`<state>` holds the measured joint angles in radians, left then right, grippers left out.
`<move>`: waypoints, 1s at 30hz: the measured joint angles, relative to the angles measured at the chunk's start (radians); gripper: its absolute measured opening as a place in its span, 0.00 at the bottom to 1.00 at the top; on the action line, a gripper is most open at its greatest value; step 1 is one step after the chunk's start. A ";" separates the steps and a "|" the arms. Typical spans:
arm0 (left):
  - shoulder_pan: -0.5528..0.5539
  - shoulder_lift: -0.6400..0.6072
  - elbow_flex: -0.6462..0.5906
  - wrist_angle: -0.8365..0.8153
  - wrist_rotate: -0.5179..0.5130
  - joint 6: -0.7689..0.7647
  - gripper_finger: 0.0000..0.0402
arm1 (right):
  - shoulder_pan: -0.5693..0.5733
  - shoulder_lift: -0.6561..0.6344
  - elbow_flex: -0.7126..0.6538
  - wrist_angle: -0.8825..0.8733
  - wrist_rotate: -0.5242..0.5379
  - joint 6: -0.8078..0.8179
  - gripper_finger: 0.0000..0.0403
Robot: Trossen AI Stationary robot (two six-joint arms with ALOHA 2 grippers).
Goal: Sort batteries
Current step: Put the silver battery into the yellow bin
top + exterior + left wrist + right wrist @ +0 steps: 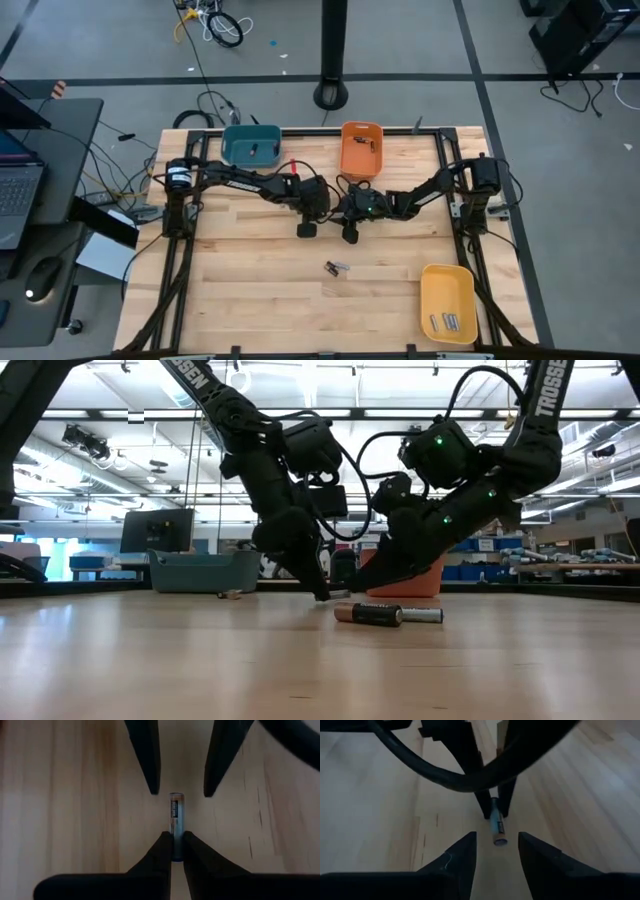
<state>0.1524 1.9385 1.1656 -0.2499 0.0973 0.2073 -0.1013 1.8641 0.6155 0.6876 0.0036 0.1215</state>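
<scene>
1. The step in hand looks like a handover of one battery (176,815) between the two hands at the middle of the tabletop (250,300), near its far side
2. The left hand (173,847) pinches the battery by one end, its fingers narrow on it; the other end sticks out toward the right hand (496,851)
3. The right hand's fingers stand apart on either side of the battery's free end, not touching it
4. To do it well, the left hand likely should hold its pinch firm and level while the right hand closes on the free end, so neither finger knocks the battery askew
5. A short grip on one end could let the battery tilt or slip; a slow lift seems wise
6. Both arms reach in from the sides and bend down steeply, their hands tip to tip just above the wood
7. Two more batteries (336,267) lie together nearer the front, apart from the hands
8. A teal bin (251,146) and an orange bin (361,150) sit at the far edge, a yellow bin (447,303) at the right front with batteries inside
</scene>
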 joint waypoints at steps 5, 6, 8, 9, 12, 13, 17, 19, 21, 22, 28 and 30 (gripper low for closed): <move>0.000 0.000 0.000 0.021 -0.003 -0.001 0.09 | 0.000 0.000 0.000 0.000 -0.001 -0.006 0.37; 0.000 0.000 0.001 0.022 -0.002 -0.001 0.09 | 0.000 0.000 0.000 0.000 -0.001 -0.008 0.37; 0.000 -0.001 0.001 0.022 0.001 -0.001 0.09 | 0.000 0.000 0.000 0.000 -0.001 -0.008 0.36; 0.000 -0.001 0.001 0.024 0.001 -0.001 0.09 | 0.000 0.000 0.000 0.000 -0.002 -0.009 0.35; 0.000 -0.002 0.001 0.051 0.002 -0.002 0.09 | 0.000 0.000 0.000 0.000 -0.005 -0.012 0.32; 0.000 -0.002 0.001 0.059 0.005 -0.002 0.09 | 0.000 0.000 0.000 0.000 -0.005 -0.012 0.31; -0.001 -0.003 0.002 0.074 0.026 -0.008 0.09 | 0.000 0.000 0.000 0.000 -0.005 -0.012 0.25; -0.004 -0.003 0.002 0.074 0.027 -0.008 0.09 | 0.000 0.000 0.000 -0.001 -0.005 -0.012 0.22; -0.005 -0.003 0.002 0.073 0.027 -0.009 0.09 | 0.000 0.000 0.000 -0.001 -0.009 -0.012 0.18; -0.005 -0.003 0.002 0.072 0.029 -0.009 0.09 | 0.000 0.000 0.000 -0.001 -0.009 -0.012 0.16; -0.005 -0.003 0.002 0.072 0.028 -0.009 0.09 | 0.003 -0.001 0.000 -0.004 -0.010 -0.020 0.12; -0.005 -0.003 0.002 0.072 0.028 -0.009 0.09 | 0.003 -0.001 0.000 -0.005 -0.010 -0.020 0.12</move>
<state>0.1471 1.9350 1.1671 -0.1783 0.1255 0.1982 -0.0986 1.8633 0.6155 0.6830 -0.0064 0.1013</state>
